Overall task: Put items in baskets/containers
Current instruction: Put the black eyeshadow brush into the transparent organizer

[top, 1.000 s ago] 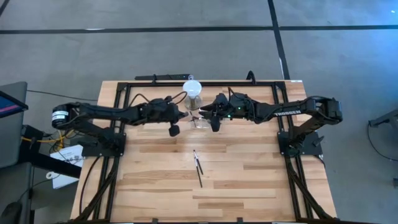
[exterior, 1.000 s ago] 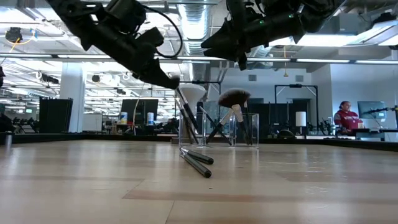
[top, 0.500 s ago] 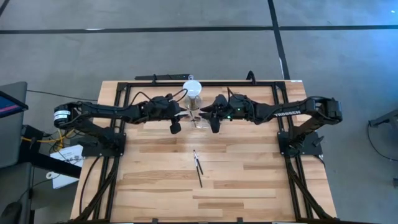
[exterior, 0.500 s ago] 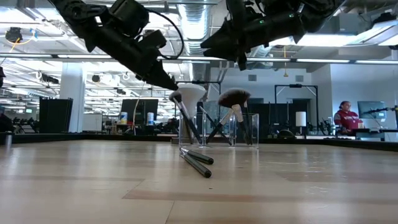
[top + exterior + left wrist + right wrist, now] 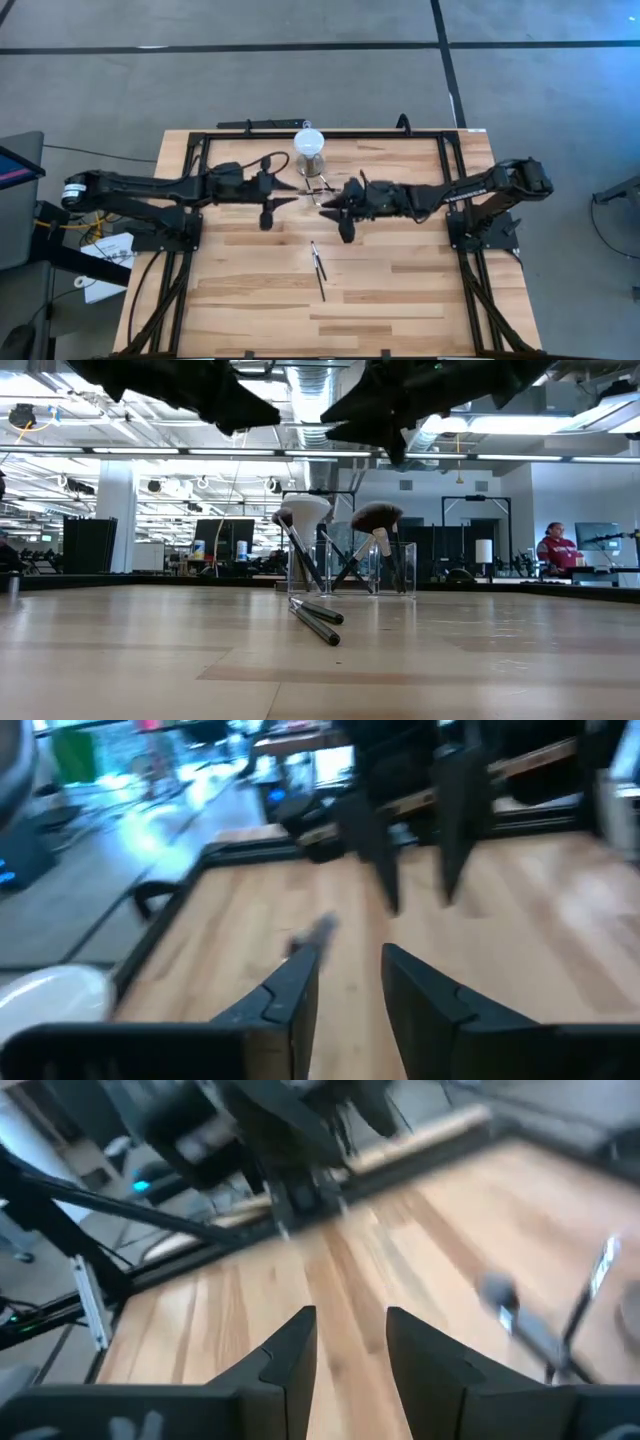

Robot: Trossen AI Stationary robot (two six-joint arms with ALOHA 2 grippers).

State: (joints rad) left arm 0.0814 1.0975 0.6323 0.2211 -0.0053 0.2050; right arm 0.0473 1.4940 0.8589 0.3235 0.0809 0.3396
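Both grippers, left [image 5: 268, 212] and right [image 5: 343, 222], empty with jaws parted, near 2 brushes [image 5: 318, 268] lying outside the container [image 5: 368, 568], likely next pick.

No word, number or sign can be read in any of the views, except one word on the right arm. The right arm [image 5: 470, 182] carries a short pale marking along its forearm in the high view, and its letters read TROSSEN. The screens [image 5: 222, 540] in the room behind the table glow in the low view without any readable writing.
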